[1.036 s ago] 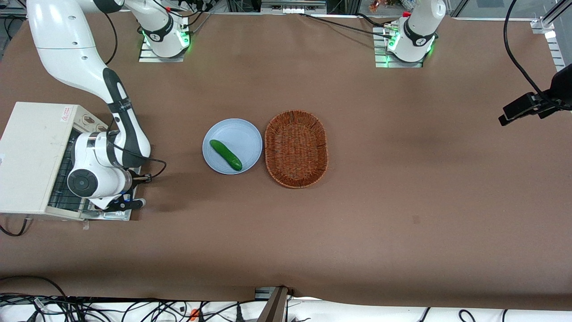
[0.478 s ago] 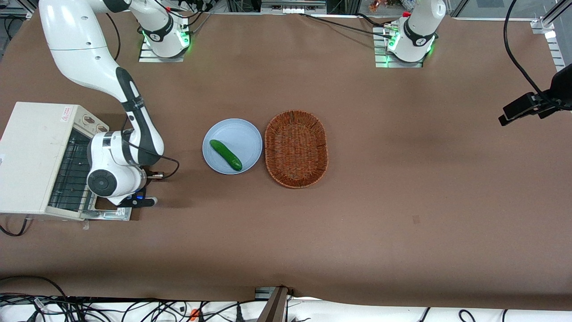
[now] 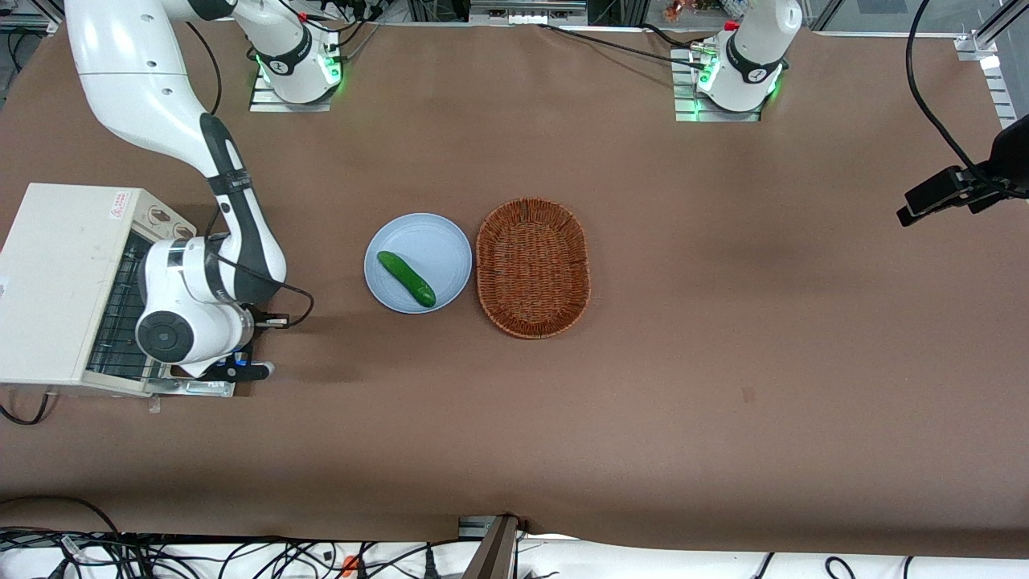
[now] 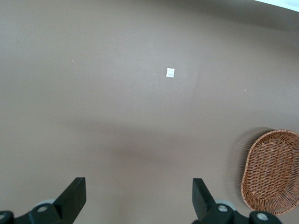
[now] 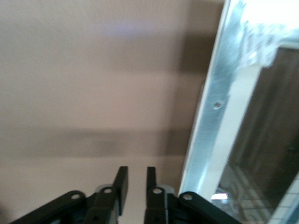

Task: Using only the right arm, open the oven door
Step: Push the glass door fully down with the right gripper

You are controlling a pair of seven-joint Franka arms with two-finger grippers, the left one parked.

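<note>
The oven door (image 3: 189, 384) lies flat on the desk (image 3: 723, 362), fully open. The claw (image 5: 135, 182), nearly clenched and empty, hovers beside its edge; lift clear without snagging.

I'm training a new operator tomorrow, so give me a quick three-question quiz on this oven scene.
1. True or false: the oven door stands shut and upright.
2. The cucumber lies on: A) the blue plate; B) the wicker basket; C) the bare table.
3. Fill in: the gripper is beside the lowered door's edge, in front of the ____.
Key: 1 false, the door is folded down. 2 A. 3 toaster oven.
</note>
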